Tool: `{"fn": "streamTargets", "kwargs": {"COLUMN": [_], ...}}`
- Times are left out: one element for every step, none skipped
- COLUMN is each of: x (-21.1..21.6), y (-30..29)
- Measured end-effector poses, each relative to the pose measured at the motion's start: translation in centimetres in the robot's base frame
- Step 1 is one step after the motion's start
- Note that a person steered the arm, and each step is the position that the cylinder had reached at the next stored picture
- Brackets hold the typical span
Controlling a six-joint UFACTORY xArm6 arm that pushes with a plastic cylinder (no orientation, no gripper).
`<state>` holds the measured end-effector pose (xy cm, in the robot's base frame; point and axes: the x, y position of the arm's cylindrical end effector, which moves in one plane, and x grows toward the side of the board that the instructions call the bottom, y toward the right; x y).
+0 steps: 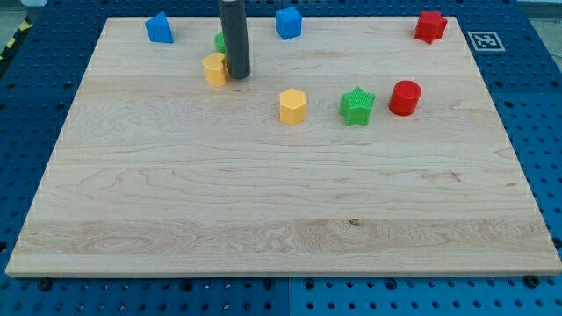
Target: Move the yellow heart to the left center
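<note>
The yellow heart (214,68) stands on the wooden board (263,193) near the view's top, left of centre. My tip (238,75) rests on the board just to the heart's right, touching or nearly touching it. The dark rod rises from there out of the view's top. A green block (219,41) sits just behind the heart and is mostly hidden by the rod.
A blue block (160,28) is at the top left, a blue cube (288,22) at top centre, a red block (430,26) at top right. A yellow hexagon (292,106), a green star (356,106) and a red cylinder (405,97) form a row right of centre.
</note>
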<state>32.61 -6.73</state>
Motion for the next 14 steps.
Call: {"fn": "streamTargets", "kwargs": {"x": [0.0, 0.0, 0.0, 0.0, -0.3, -2.2, -2.6, -2.8, -2.8, -2.8, -2.8, -2.0, -0.4, 1.2], "y": [-0.4, -3.3, -7.0, -8.1, -8.1, -8.9, -9.1, -10.6, -12.9, -13.6, -13.7, -13.7, -13.7, -13.7]}}
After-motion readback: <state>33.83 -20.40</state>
